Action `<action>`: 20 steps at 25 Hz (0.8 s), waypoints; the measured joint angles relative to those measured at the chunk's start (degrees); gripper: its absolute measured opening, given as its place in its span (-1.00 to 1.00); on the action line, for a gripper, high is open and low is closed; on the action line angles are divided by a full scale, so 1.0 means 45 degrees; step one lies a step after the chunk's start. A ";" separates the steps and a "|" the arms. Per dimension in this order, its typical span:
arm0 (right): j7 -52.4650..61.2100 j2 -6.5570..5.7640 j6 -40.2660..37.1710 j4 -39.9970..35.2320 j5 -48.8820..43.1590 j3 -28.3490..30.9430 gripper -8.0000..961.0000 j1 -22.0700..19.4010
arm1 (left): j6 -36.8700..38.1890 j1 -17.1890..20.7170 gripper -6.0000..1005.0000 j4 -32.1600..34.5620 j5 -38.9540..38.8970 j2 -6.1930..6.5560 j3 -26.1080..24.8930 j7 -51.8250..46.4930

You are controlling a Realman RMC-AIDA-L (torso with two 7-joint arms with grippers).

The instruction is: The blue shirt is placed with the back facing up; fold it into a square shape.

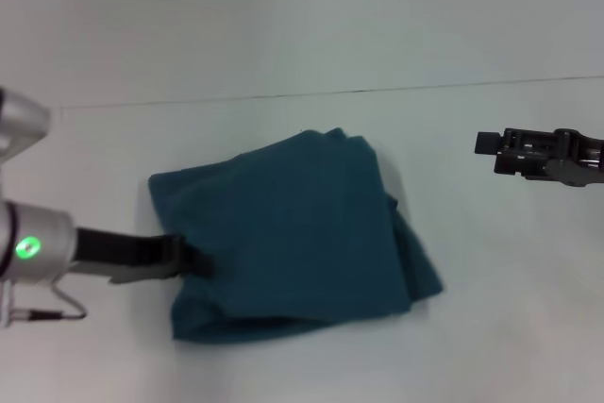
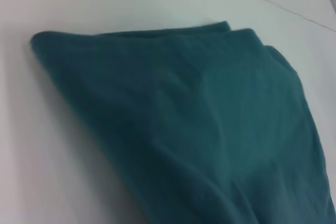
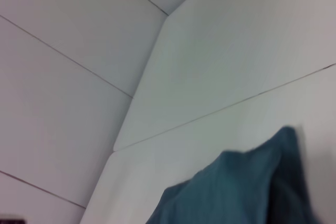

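Nearest us is our left arm, reaching in from the left with the left gripper (image 1: 193,259) at the left edge of the blue shirt (image 1: 293,233). Its tips are lost against the cloth there, so we cannot tell whether it is pinching the fabric or only touching it. The shirt lies in the middle of the white counter (image 1: 491,327), already gathered into a thick, roughly four-sided bundle with the plain side up and no lettering showing.

The bundle is not a clean square. On the right side, lower layers stick out past the top layer, and the near edge bulges.

Our right gripper (image 1: 486,143) hangs above the counter, well apart from the shirt on its right. It holds nothing, and how wide it stands we cannot tell.

The risk we see is on the left. If that gripper pulls away with cloth caught in it, the top layer may drag and open the fold. A push inward could slide the stacked layers further askew.
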 joint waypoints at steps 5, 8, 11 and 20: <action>0.0046 0.0068 -0.0024 0.0000 0.0009 -0.0005 0.85 0.0115 | 0.0920 0.0702 -0.68 0.0367 0.0001 0.0035 -0.1225 0.0394; 0.0054 0.0094 -0.0126 0.0000 0.0009 -0.0014 0.85 0.0203 | 0.1201 0.0686 -0.68 0.0062 0.0059 0.0117 -0.1514 0.0632; 0.0056 0.0099 -0.0194 0.0000 0.0010 -0.0037 0.85 0.0259 | 0.1215 0.0688 -0.69 -0.0078 0.0279 0.0121 -0.1553 0.0681; 0.0042 0.0092 -0.0232 0.0000 0.0009 -0.0025 0.84 0.0150 | 0.1262 0.0288 -0.70 -0.1285 0.0445 0.0490 -0.2515 0.0770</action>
